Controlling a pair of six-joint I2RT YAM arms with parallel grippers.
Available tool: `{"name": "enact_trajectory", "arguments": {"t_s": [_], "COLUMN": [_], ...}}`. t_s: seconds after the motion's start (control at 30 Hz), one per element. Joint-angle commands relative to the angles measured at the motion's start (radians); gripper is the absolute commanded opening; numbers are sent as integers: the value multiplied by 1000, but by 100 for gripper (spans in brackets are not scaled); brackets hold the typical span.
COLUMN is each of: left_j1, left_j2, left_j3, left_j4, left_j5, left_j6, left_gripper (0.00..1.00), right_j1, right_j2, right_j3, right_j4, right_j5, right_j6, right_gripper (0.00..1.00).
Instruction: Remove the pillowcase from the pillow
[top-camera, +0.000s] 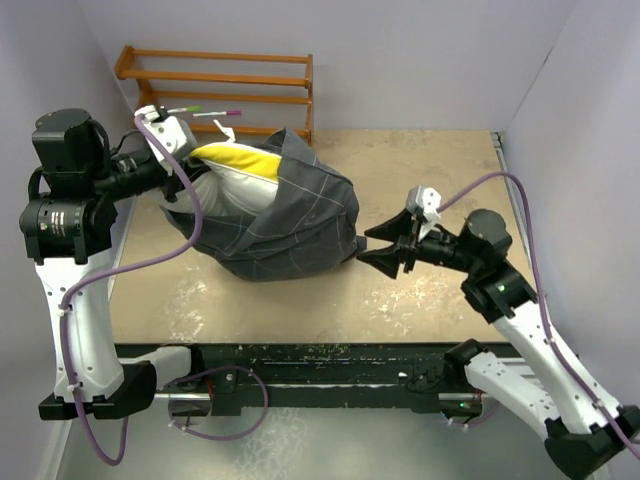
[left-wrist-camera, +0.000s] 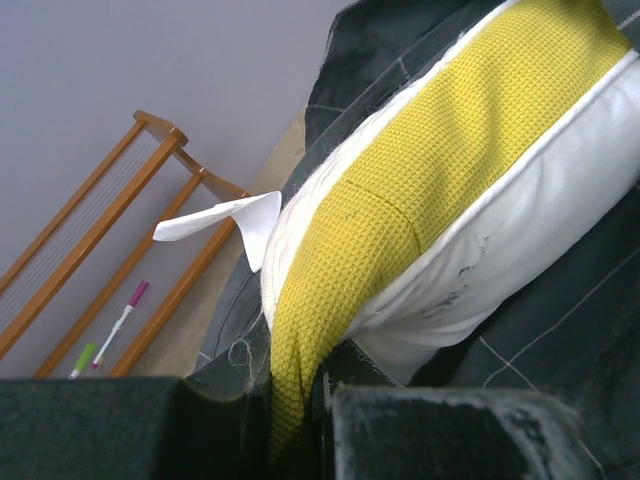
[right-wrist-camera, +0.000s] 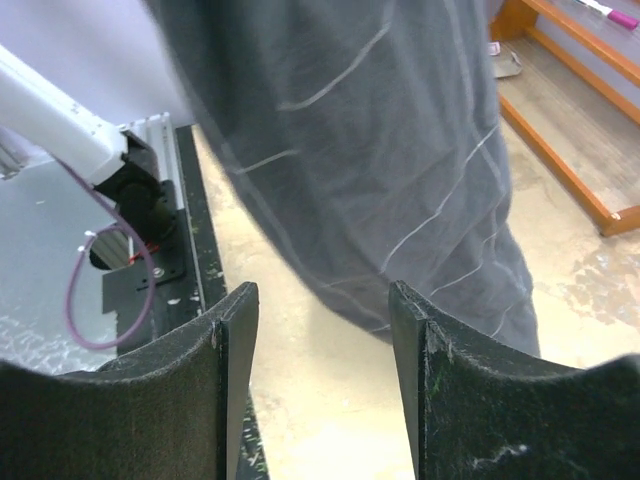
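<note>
Held up over one tan surface (top-camera: 420, 300), left of centre, is one bundle: one dark grey pillowcase (top-camera: 300, 225) with pale grid lines, crumpled, wrapped round most of one cream-white pillow (top-camera: 235, 185); the pillow's upper-left end pokes out of the cloth's mouth, its one yellow patch (top-camera: 240, 157) facing up; the rest of the pillow is inside the cover.

Two arms: the left arm (top-camera: 70, 200) reaches in from the left wall side, the right arm (top-camera: 500, 290) from the right.

One wooden rack (top-camera: 220, 75) stands against the back wall, behind the bundle.

The left claw (left-wrist-camera: 300, 400) is pressed together on the pillow's exposed end, a strip of the yellow weave pinched between its fingers.

The right claw (top-camera: 372, 245) is spread wide and holds nothing; it sits just beside the pillowcase's right end; cannot tell if a tip touches the cloth.

Two markers on the rack, one pink-capped (left-wrist-camera: 125, 312), one green-capped (left-wrist-camera: 83, 358); one white tag (left-wrist-camera: 230, 215) sticks out from the pillow's edge.
</note>
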Motion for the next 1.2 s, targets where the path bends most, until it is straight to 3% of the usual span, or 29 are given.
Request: {"name": "enact_trajectory", "arguments": {"t_s": [0.0, 0.13, 0.27, 0.4, 0.43, 0.47, 0.67, 1.0, 1.17], "left_j1": [3, 3, 3, 4, 4, 3, 3, 3, 3], "left_j2": [-16, -17, -18, -17, -18, -17, -16, 27, 26], "left_j3": [72, 77, 76, 72, 72, 72, 97, 257, 280], "left_j4": [153, 146, 145, 149, 153, 156, 181, 147, 183], "left_j5": [45, 46, 42, 35, 32, 28, 1, 3, -15], "left_j6": [-13, -11, -12, -6, -6, -8, -15, -53, -84], "left_gripper": [0, 0, 0, 0, 0, 0, 0, 0, 0], "right_j1": [-2, -2, 0, 0, 0, 0, -2, -26, -40], "right_j2": [111, 164, 193, 167, 160, 158, 156, 293, 392], "right_j3": [114, 160, 206, 181, 179, 153, 51, -148, -179], "right_j4": [26, 102, 97, 82, 73, 49, 79, 144, 150], "right_j5": [45, -1, -73, -38, -13, 7, 260, 616, 657], "right_j6": [-73, -61, -60, -54, -45, -33, 79, 270, 331], "right_gripper": [56, 53, 43, 17, 3, 0, 0, 0, 0]}}
